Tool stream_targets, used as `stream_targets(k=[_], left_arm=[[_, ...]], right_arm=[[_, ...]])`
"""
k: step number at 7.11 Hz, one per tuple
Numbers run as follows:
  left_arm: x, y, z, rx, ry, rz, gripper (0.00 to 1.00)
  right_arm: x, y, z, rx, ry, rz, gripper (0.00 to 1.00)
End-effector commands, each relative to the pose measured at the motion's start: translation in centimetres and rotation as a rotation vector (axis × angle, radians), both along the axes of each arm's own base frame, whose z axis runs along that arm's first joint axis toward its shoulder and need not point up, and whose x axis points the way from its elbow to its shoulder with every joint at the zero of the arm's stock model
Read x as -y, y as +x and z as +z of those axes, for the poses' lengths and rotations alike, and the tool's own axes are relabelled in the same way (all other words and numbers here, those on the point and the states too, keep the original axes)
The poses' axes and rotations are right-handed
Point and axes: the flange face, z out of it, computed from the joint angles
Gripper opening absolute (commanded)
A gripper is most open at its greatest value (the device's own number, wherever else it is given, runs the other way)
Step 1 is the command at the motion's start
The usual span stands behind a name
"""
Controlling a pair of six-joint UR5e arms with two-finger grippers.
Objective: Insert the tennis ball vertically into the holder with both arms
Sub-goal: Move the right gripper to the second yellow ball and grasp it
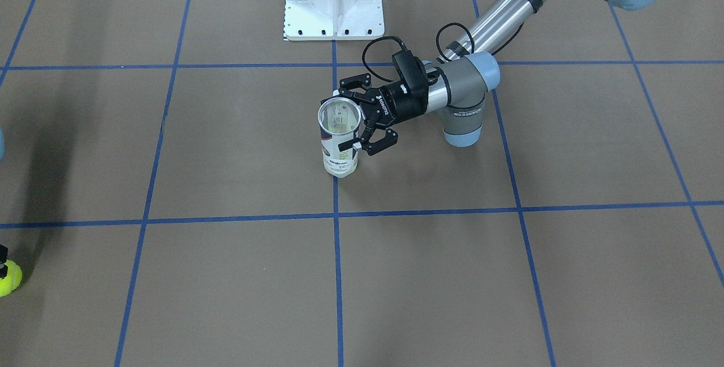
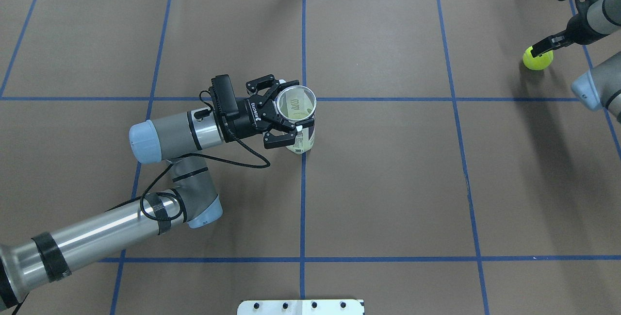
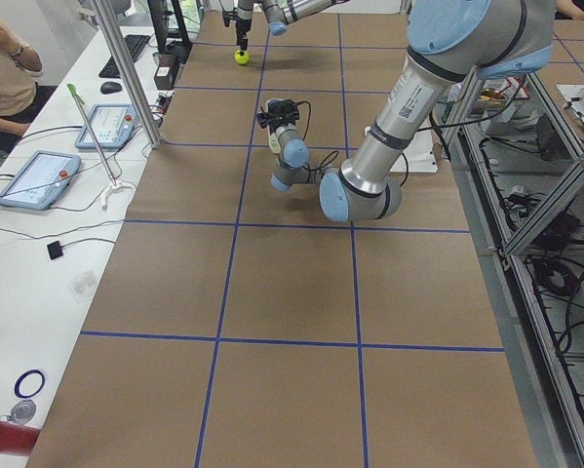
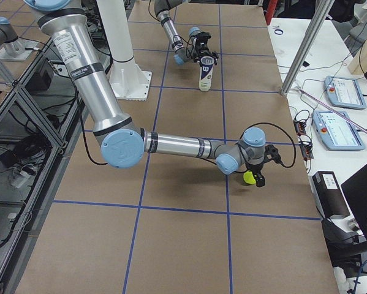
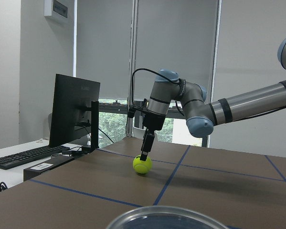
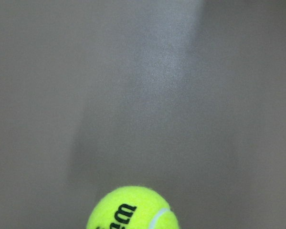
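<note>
Monitor [image 5: 75, 112], apparently keyboard [image 5: 26, 156], beyond tennis ball [image 5: 142, 165]

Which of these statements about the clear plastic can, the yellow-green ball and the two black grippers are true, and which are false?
1. The clear plastic cylindrical can stands upright on the brown table, mouth up. True.
2. The yellow-green felt tennis ball sits inside the can. False: it lies on the table, far from the can.
3. The left gripper has a finger on either side of the can, near its rim. True.
4. The right gripper hangs over the can's mouth. False: it is down at the ball, its tips at the ball's top.
</note>
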Motion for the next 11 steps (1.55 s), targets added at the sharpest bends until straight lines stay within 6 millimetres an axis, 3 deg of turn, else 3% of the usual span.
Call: stream_targets(k=[1, 6, 7, 8, 9, 10, 11], left_arm=[[-0.1, 0.1, 0.1, 0.001, -0.002, 0.003, 0.98], [-0.1, 0.1, 0.2, 0.003, -0.001, 0.001, 0.98], [-0.1, 0.1, 0.2, 0.004, -0.001, 0.001, 0.98], [-0.1, 0.1, 0.2, 0.004, -0.001, 0.001, 0.98], [-0.1, 0.1, 0.2, 0.001, -0.002, 0.003, 0.98], [-0.1, 0.1, 0.2, 0.002, 0.0, 0.001, 0.98], [-0.2, 0.2, 0.2, 0.001, -0.002, 0.004, 0.98]], right_arm=[[0.7, -0.3, -1.1, 0.005, 0.008, 0.001, 0.99], [-0.8, -2.9, 1.2, -0.059, 0.001, -0.014, 0.97], [-0.9, -3.3, 1.3, -0.07, 0.004, -0.015, 0.81], [-0.9, -3.3, 1.2, -0.07, 0.004, -0.015, 0.34], [-0.5, -3.5, 0.1, -0.058, 0.02, -0.015, 0.01], [-0.1, -3.8, -2.6, -0.02, 0.053, -0.019, 0.0], [-0.1, -4.3, -7.6, 0.08, 0.038, 0.05, 0.0]])
